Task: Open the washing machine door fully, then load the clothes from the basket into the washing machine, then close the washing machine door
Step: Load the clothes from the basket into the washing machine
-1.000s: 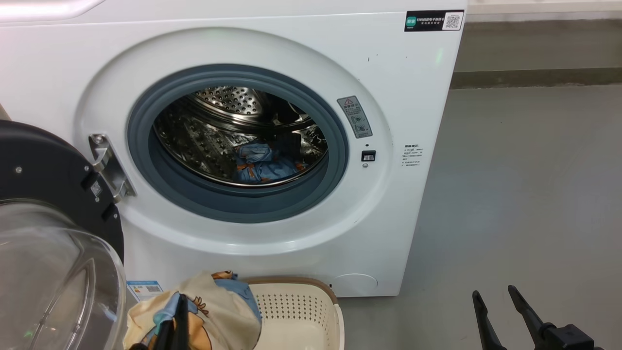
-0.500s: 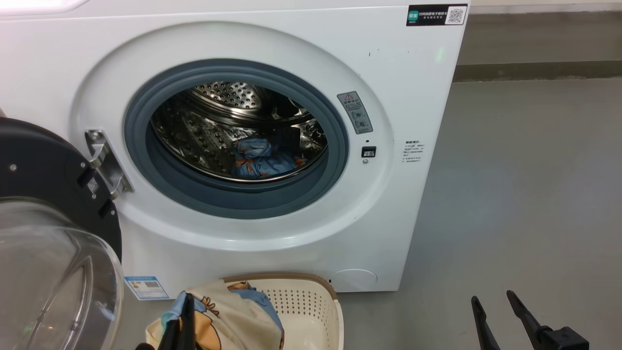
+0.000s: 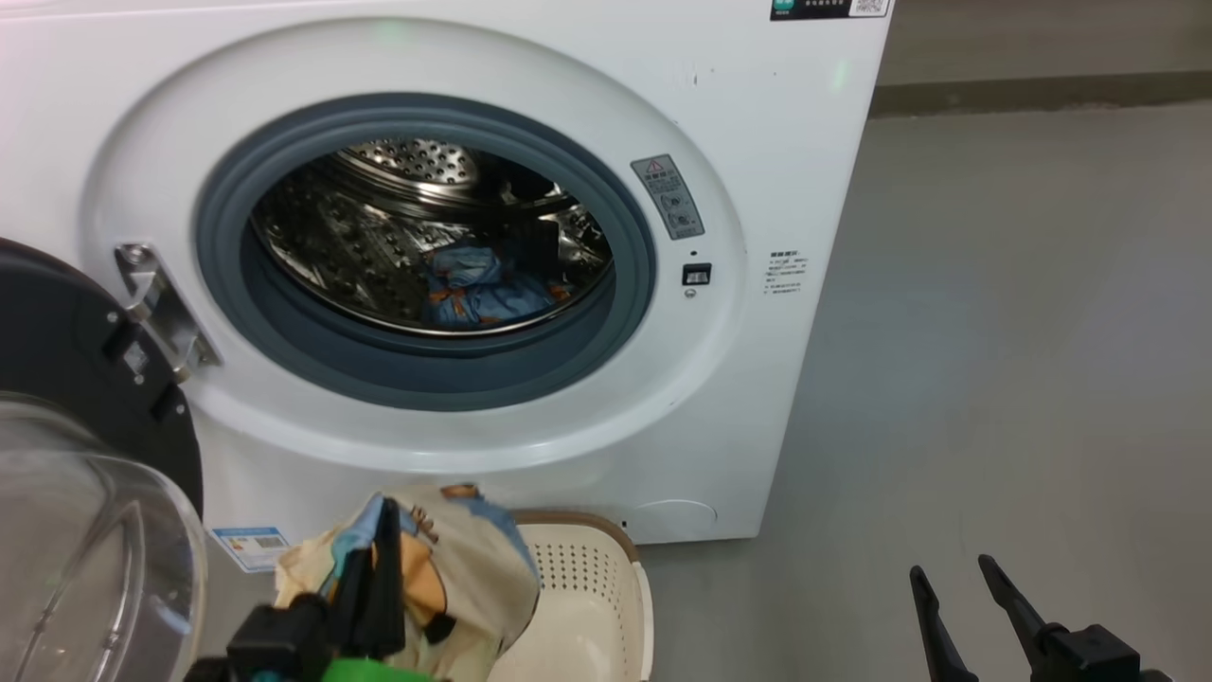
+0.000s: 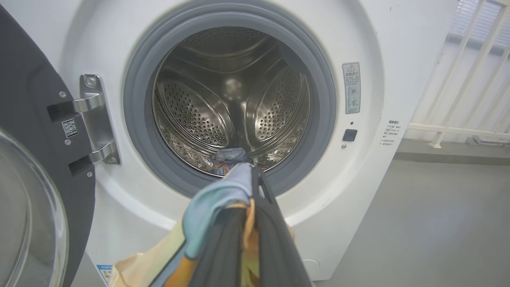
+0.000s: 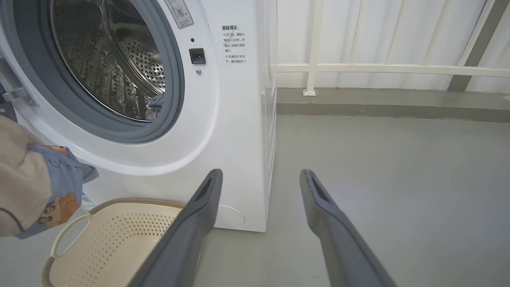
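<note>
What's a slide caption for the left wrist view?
Left hand shut on the clothes, facing the washing machine with its door open.

washing machine door (image 3: 57,332) swung open, bear-print clothes (image 3: 473,568) above basket (image 3: 573,573)

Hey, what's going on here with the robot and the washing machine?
The robot is loading laundry. Its left end effector is shut on a bundle of bear-print clothes, lifted above the basket in front of the washing machine. The door stands swung open at the left, and one blue garment already lies in the drum. The right end effector is open and holds nothing, low at the right over the floor.
</note>
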### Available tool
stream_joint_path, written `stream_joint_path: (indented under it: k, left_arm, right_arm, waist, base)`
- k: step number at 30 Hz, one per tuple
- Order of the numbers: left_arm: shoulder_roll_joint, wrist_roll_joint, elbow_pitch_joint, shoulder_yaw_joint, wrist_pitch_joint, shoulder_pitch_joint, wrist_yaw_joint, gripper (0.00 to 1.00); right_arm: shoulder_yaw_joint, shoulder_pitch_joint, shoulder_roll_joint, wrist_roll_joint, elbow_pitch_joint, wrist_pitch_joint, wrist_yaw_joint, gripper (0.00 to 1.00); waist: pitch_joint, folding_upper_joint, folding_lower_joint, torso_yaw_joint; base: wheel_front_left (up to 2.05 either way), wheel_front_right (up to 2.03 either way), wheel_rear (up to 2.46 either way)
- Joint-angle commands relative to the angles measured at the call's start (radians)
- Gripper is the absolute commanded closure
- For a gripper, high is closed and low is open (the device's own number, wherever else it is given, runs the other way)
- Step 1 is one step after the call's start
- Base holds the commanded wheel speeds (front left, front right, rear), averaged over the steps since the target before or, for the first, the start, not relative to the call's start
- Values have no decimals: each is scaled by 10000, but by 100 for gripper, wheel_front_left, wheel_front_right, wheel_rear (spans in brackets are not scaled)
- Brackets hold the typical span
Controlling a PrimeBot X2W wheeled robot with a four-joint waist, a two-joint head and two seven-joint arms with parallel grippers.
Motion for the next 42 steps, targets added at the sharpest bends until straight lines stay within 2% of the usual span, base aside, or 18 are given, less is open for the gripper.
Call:
stream_joint_path:
  k: [1, 5, 10, 18, 22, 31, 42]
  left_arm:
    - [-22, -96, -122, 283, -94, -733, -18, 100]
    - [-23, -95, 260, 359, -96, -1526, -23, 100]
    - [138, -25, 921, 807, -143, -3161, 59, 100]
    - [368, 64, 1701, 1621, -250, -5270, 183, 100]
    - [422, 188, 2519, 2028, -264, -6137, 129, 100]
    - [641, 778, 4683, 3085, -268, -7600, -256, 100]
    - [1009, 1362, 5848, 3721, -269, -9204, -759, 100]
  right_arm:
    - [310, -460, -95, 142, -200, -49, 60, 0]
    - [429, -587, -95, 276, -209, -49, 60, 0]
    - [536, -1013, -95, 424, -239, -49, 60, 0]
    - [710, -1464, -95, 542, -201, -49, 60, 0]
    - [898, -1691, -95, 630, -206, -49, 60, 0]
    - [1468, -2184, -95, 859, -249, -49, 60, 0]
    - [1495, -2486, -95, 934, -350, -49, 60, 0]
  waist:
    - [203, -1, 0, -179]
    - [645, -1, 0, -472]
    - [1542, -1, 0, -995]
    - [2293, -1, 0, -1613]
    - [2729, -1, 0, -1834]
    - [3980, -1, 0, -2587]
    - [5093, -1, 0, -3137]
  base:
    - [0, 0, 0]
    - [0, 0, 0]
    - [0, 0, 0]
    - [0, 0, 0]
    - [0, 0, 0]
    - [0, 0, 0]
    - [0, 0, 0]
